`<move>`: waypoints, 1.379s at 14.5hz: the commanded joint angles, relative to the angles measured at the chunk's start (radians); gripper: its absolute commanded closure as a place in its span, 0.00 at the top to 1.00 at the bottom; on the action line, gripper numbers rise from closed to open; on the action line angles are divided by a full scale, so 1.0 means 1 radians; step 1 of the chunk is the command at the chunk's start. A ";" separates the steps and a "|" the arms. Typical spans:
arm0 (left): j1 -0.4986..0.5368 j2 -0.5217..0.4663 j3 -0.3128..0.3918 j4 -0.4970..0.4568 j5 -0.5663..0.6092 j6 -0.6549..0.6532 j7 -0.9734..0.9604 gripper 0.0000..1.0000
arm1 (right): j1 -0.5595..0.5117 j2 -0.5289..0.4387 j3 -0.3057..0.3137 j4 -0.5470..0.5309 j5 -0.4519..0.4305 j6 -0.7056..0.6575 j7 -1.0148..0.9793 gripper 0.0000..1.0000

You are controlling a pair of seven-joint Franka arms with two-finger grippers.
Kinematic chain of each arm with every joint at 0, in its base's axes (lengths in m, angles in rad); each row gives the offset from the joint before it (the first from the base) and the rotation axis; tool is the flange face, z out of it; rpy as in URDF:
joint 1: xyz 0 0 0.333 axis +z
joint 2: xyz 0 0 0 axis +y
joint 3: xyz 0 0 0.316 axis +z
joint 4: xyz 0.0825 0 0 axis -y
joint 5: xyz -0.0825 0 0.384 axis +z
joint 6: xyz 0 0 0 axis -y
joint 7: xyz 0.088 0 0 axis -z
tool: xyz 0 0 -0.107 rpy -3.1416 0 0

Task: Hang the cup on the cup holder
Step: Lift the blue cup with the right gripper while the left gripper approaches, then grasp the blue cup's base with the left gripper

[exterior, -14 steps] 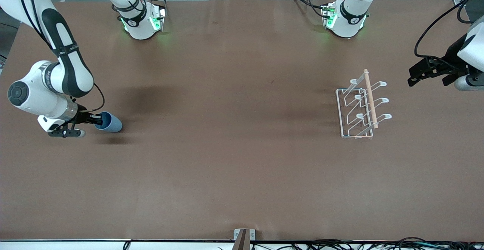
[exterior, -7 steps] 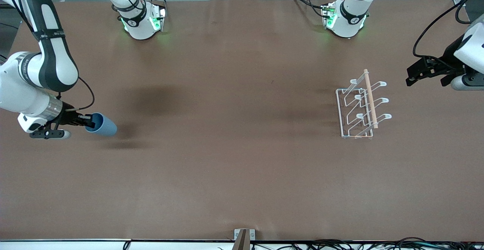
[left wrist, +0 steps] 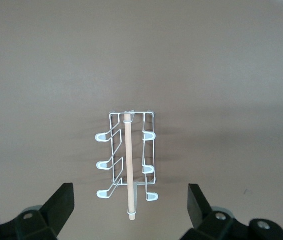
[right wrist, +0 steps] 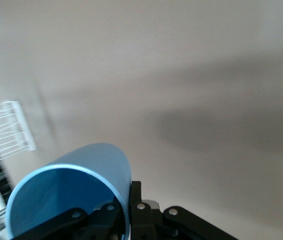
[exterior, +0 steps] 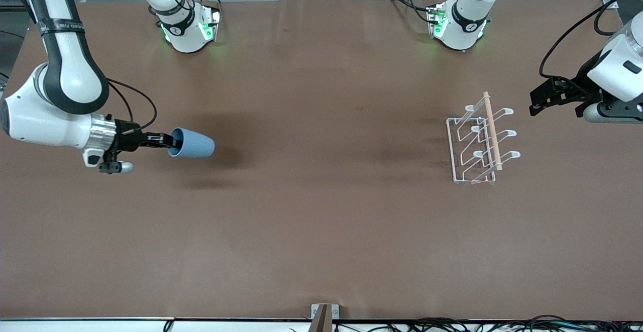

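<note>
Fingers (right wrist: 140, 206) of the right gripper (exterior: 168, 142) closed on the rim of the cup (exterior: 192, 143): right wrist view shows one finger inside the mouth and one outside, pinching the wall. Cup (right wrist: 79, 187) light blue, lying sideways in the grip, mouth toward the gripper, base pointing toward the left arm's end of the table. It hangs in the air over bare brown table (exterior: 321, 231), at the left-centre of the front frame, with its shadow on the cloth just below it in the picture. The right arm comes down the left edge of the front frame, forearm level.

Left gripper (exterior: 536, 105) at the right edge of the front frame, in the air over the table, near the cup holder (exterior: 479, 141) but not touching it. Its fingers (left wrist: 61, 205) spread wide with nothing between them; left wrist view shows both black fingertips at the bottom corners of the picture, the rack between them farther off.

Cup holder (left wrist: 128, 162) stands on the table toward the left arm's end, right of centre in the front frame. White wire, rectangular base, looped prongs on both sides, light wooden rod (exterior: 492, 131) along the top. All prongs bare. A corner of the rack (right wrist: 4, 132) shows at the left edge of the right wrist view. Cup and holder well apart.
</note>
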 commanded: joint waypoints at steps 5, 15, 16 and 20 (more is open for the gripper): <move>-0.009 0.001 -0.018 0.040 -0.029 -0.002 0.461 1.00 | 0.179 -0.024 0.003 -0.037 0.400 -0.088 -0.013 0.00; -0.029 0.096 -0.320 0.043 -0.254 -0.060 0.598 1.00 | 0.255 -0.021 0.002 -0.152 0.636 -0.263 -0.014 0.00; -0.044 0.126 -0.363 0.046 -0.255 -0.049 0.600 1.00 | 0.286 -0.019 0.002 -0.152 0.685 -0.255 -0.016 0.00; -0.124 0.290 -0.443 0.129 -0.265 -0.010 0.595 1.00 | 0.412 -0.010 0.002 -0.145 0.791 -0.109 -0.016 0.00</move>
